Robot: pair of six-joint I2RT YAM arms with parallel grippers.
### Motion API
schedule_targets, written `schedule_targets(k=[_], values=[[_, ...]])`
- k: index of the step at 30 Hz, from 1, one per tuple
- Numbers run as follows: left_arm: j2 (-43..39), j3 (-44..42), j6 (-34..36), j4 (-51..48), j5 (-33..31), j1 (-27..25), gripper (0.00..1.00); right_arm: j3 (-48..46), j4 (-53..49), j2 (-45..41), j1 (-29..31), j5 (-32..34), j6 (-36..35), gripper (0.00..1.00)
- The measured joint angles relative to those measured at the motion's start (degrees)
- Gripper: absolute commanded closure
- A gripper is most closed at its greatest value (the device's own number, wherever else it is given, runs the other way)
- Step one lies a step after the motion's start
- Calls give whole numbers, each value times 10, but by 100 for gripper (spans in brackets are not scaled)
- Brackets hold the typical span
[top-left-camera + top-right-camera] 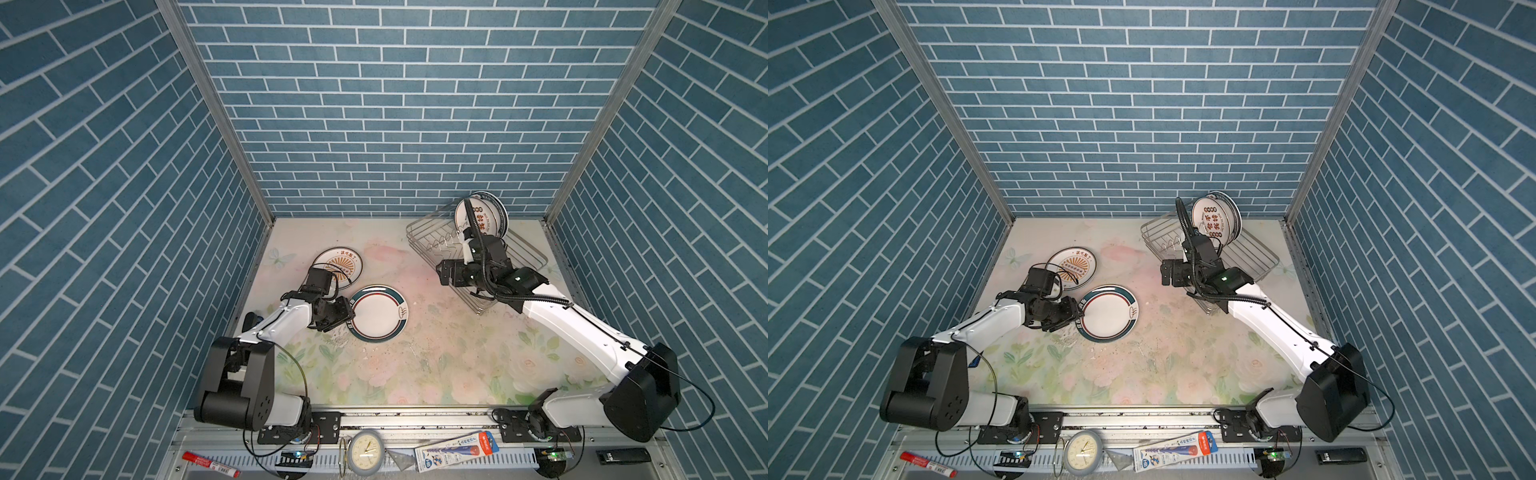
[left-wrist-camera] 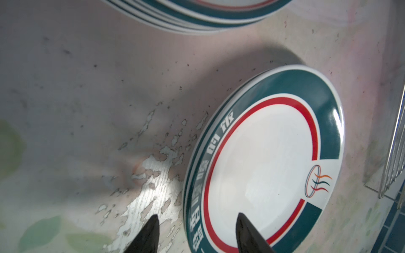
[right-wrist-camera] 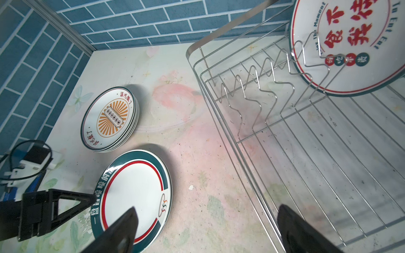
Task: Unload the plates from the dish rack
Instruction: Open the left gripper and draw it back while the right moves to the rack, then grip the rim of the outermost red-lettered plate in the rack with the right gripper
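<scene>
Left gripper [image 2: 197, 215], jaws parted, seems to release the round green-rimmed white plate [image 2: 263, 157]; right gripper [image 3: 207, 209], jaws wide, should next take the racked red-lettered plate [image 3: 350, 43].

left hand [image 1: 1078, 318] at green-rimmed plate [image 1: 1109, 312]

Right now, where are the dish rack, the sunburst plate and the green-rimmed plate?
dish rack [image 3: 219, 31]: right wrist view, on its metal rim.
sunburst plate [image 3: 112, 118]: right wrist view, orange centre.
green-rimmed plate [image 1: 377, 312]: a top view, white centre.
</scene>
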Motion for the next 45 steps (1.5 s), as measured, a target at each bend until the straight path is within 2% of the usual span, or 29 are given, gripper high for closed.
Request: schedule_targets(k=[4,5,11,12,17,19,24,29,45], values=[[-52,3,6,-22,-23,1,31,22,-37,14,-25,27,-30,1],[-62,6,8,-27,-26,1,27,31,-43,21,-33,35,-42,1],[-87,24,21,-38,-36,5,19,106,-59,73,-93,69,-117,1],[-90,25,23,-38,-36,8,12,125,-60,87,-106,72,-131,1],[-103,25,31,-42,-30,24,10,222,-66,171,-158,75,-192,1],[-108,25,34,-42,-26,30,1,260,-66,209,-175,75,-216,1],[-115,28,32,-42,-18,33,1,328,-62,295,-208,64,-267,3],[-118,30,31,-42,-16,33,1,348,-54,346,-225,57,-297,7],[-149,30,-6,-39,-35,33,1,349,-3,368,-240,30,-318,23]])
